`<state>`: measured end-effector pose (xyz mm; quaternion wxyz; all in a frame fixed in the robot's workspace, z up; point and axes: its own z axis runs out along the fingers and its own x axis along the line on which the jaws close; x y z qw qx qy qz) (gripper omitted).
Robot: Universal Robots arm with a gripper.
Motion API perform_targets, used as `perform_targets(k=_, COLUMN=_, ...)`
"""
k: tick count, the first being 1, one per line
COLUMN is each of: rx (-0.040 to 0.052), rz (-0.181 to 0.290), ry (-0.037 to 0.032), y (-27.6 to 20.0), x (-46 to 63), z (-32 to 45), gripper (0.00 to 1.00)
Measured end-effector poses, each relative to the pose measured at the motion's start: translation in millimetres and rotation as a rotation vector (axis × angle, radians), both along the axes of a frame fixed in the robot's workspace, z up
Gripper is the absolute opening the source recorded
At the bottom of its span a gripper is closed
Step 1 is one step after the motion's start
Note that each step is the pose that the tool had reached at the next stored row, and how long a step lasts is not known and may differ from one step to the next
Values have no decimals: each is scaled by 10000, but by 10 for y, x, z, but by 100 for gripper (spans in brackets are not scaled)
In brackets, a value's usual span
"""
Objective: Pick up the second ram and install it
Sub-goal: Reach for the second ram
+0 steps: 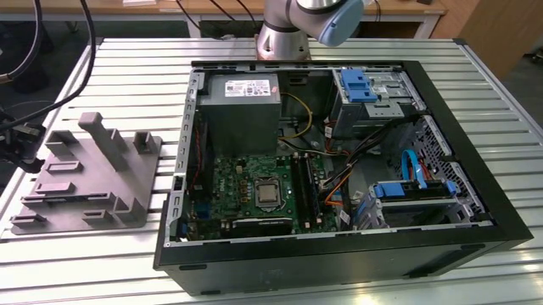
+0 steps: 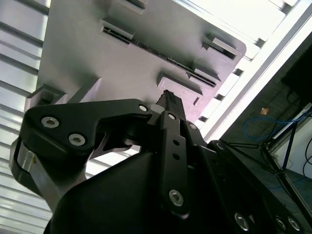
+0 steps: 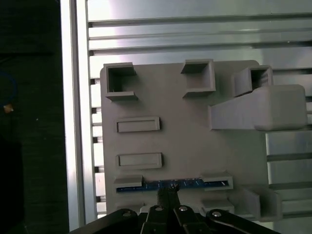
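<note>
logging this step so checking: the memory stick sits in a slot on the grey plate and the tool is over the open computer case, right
Not quite. The memory stick does sit in a slot on the grey plate, but the tool is over that plate, close to the stick, not over the open computer case. The first wrist view shows this.

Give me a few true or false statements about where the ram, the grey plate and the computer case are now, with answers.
1. The ram sits in a slot of the grey plate. True.
2. The computer case is closed. False: its side is open and the motherboard shows.
3. The grey plate lies inside the case. False: it lies on the slatted table, at the exterior view's left of the case.
4. The gripper is over the grey plate, close to the ram. True.
</note>
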<state>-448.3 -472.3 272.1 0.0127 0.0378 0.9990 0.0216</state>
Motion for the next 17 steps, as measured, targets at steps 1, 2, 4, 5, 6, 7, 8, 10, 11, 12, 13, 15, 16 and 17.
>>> perform_targets(k=1, rx=1, rz=0, ry=-3, y=0, x=13, z=-11, gripper=10)
perform_targets(k=2, rx=3, rz=0, ry=-5, y=0, x=26, z=-22, gripper=10)
perform_targets(k=4, rx=3, rz=-1, ry=-4, y=0, x=52, z=-40, gripper=10)
perform_targets(k=5, rx=2, rz=-1, ry=-3, y=0, x=67, z=-50, gripper=10)
perform_targets(k=6, rx=2, rz=-1, ry=-3, y=0, x=78, z=-59, gripper=10)
perform_targets(k=7, rx=2, rz=0, ry=-4, y=0, x=84, z=-65, gripper=10)
perform_targets(k=8, rx=3, rz=-2, ry=-4, y=1, x=85, z=-67, gripper=10)
perform_targets(k=10, rx=2, rz=-2, ry=-3, y=0, x=85, z=-66, gripper=10)
perform_targets(k=11, rx=2, rz=-1, ry=-3, y=0, x=85, z=-66, gripper=10)
perform_targets(k=12, rx=2, rz=-1, ry=-2, y=0, x=86, z=-66, gripper=10)
perform_targets(k=13, rx=2, rz=-1, ry=-3, y=0, x=86, z=-66, gripper=10)
perform_targets(k=15, rx=0, rz=-1, ry=29, y=0, x=88, z=-67, gripper=10)
perform_targets(k=16, rx=-10, rz=1, ry=142, y=0, x=92, z=-66, gripper=10)
perform_targets(k=17, rx=-18, rz=0, ry=309, y=0, x=97, z=-68, gripper=10)
